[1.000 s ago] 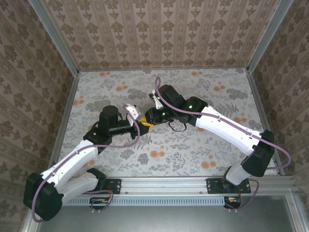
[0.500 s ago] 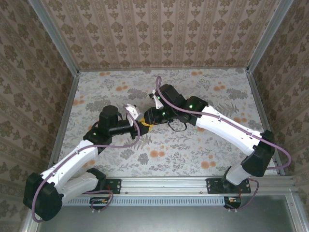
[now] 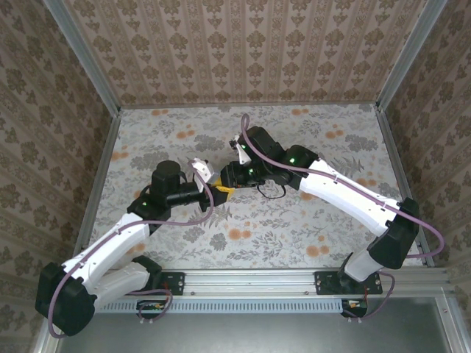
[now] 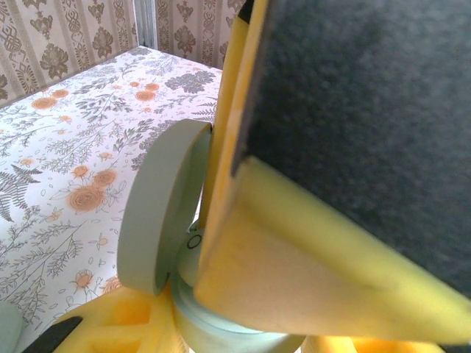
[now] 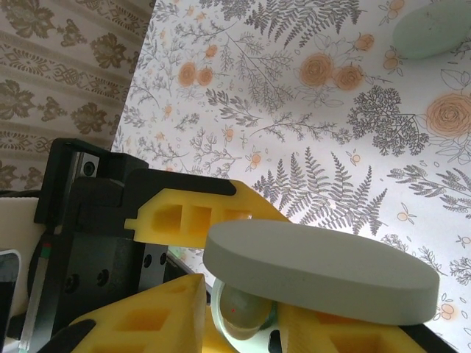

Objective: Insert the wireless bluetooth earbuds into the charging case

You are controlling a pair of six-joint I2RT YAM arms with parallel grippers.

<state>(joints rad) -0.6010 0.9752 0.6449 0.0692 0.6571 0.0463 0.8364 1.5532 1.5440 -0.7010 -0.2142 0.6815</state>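
The pale green charging case (image 4: pixel 221 323) is held above the table with its lid (image 4: pixel 158 213) swung open. My left gripper (image 3: pixel 210 190) is shut on the case body, its yellow fingers (image 4: pixel 110 327) on either side. In the right wrist view the lid (image 5: pixel 316 268) hangs over a rounded earbud (image 5: pixel 246 309) sitting in the case. My right gripper (image 5: pixel 241 294) straddles that earbud, slightly open, with a thin gap at each finger (image 5: pixel 147 316). From above, the right gripper (image 3: pixel 223 185) meets the left one over the case.
A pale green oval piece (image 5: pixel 430 29) lies on the floral tabletop (image 3: pixel 294 220) beyond the case. Metal rails (image 3: pixel 99 169) and patterned walls fence the table. The right finger (image 4: pixel 309 257) crowds the left wrist view.
The right gripper's jaws have widened a little around the earbud, and the right arm has shifted slightly. The left arm and the case have stayed still.
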